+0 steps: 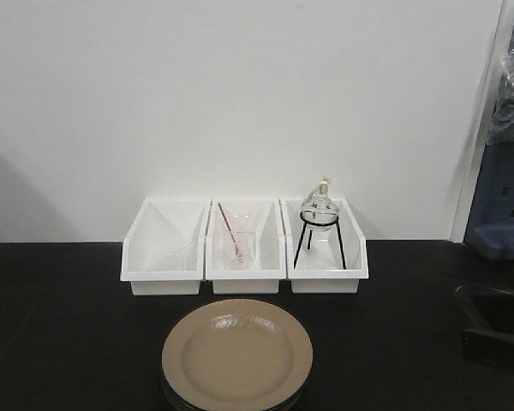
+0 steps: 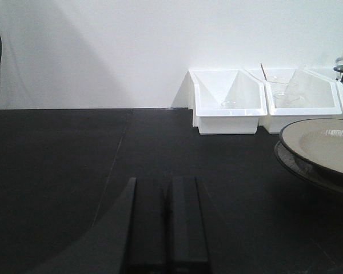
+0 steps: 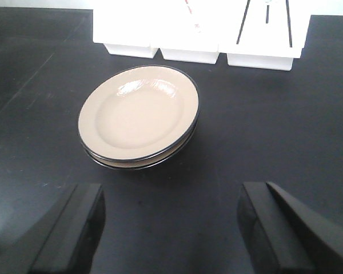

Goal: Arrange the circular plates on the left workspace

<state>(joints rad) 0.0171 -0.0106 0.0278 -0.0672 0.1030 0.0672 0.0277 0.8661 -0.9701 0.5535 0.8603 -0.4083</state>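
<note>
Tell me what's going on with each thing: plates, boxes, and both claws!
Plates: two, stacked on the black counter.
Left bin: holds clear glassware.
Middle bin: glass beaker with a rod.
Right bin: round flask on a tripod.
Left claw: shut, empty.
Right claw: open, empty.

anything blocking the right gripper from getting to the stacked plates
Nothing visible. The open right gripper faces the stacked plates across bare black countertop; the white bins sit behind the plates, not in the path.
</note>
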